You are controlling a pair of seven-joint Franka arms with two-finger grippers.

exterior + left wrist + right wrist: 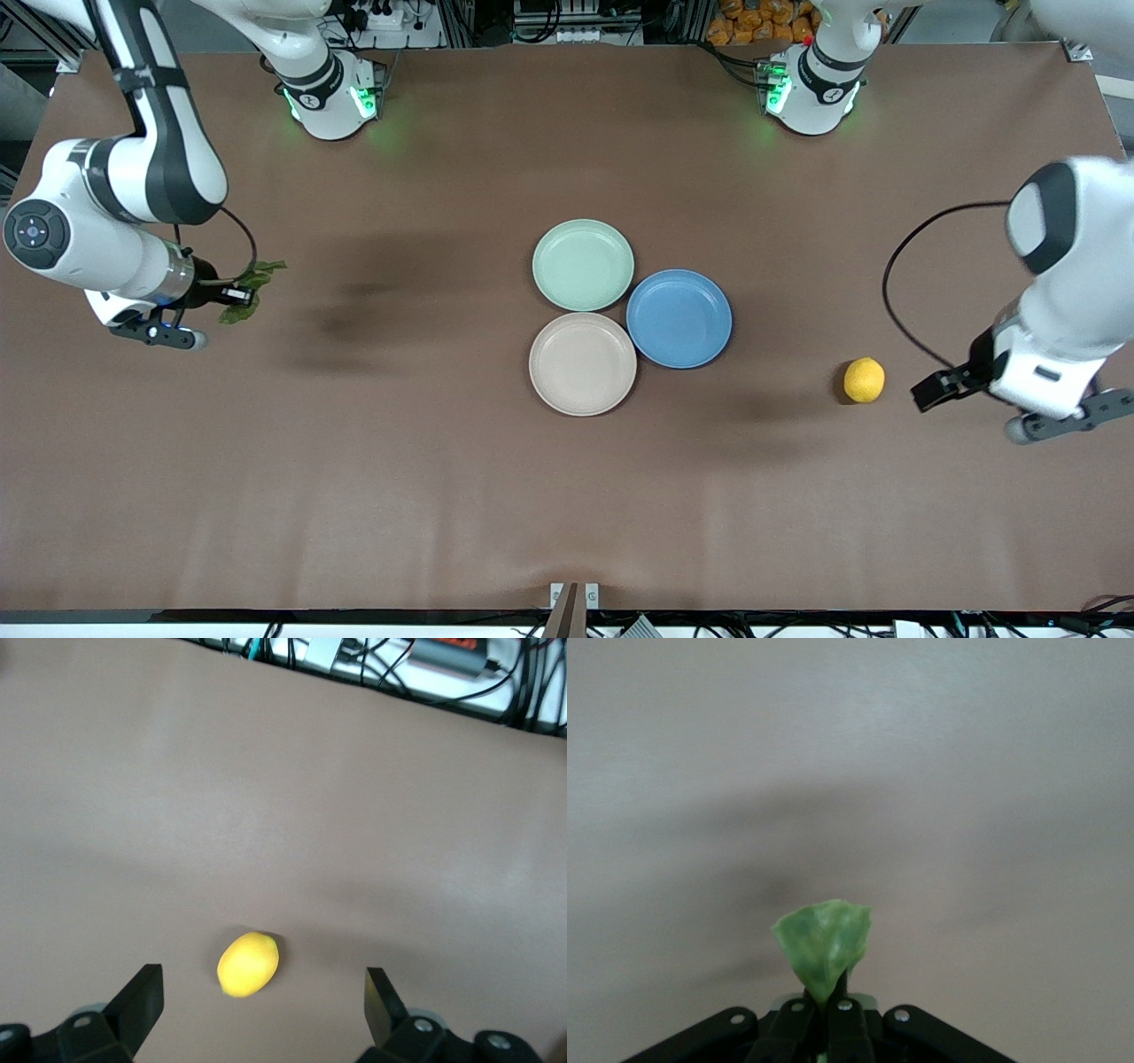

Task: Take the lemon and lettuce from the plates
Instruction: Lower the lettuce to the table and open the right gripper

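The small bright yellow oval lemon (864, 380) lies on the brown table (425, 478) toward the left arm's end, well apart from the three plates. The left gripper (941, 388) is raised high above the table, fingers spread wide and holding nothing. The right gripper (232, 293), raised over the table toward the right arm's end, is clenched on the crinkled dark green lettuce leaf (252, 285). The pale mint green plate (583, 265), beige-pink plate (582, 364) and blue plate (679, 318) cluster mid-table, touching or nearly so.
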